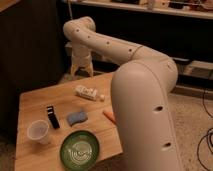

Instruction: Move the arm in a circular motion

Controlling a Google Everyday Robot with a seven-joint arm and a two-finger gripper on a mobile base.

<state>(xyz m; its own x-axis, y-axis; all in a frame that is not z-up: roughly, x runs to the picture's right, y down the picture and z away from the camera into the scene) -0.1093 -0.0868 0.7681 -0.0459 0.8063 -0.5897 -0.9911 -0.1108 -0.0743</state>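
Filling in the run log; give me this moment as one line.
task: circular sweep | cream-white jointed robot arm: raised, over wooden table | pincer: high above table's back part, holding nothing | table items untouched

Dim warm light catches the hand (82, 71) above the table's (31, 104) back.

Single camera view, taken from above and behind the arm (142, 95), looking forward and down across the wooden bench (30, 102). The nearest arm segment stands close to the lens and fills much of the right half, hiding the bench's right side. The gripper (81, 71) hangs high above the back of the bench (its lower tip blends with the dark background). A shelf (150, 10) crosses the top of the frame; speckled floor (192, 120) shows at right.
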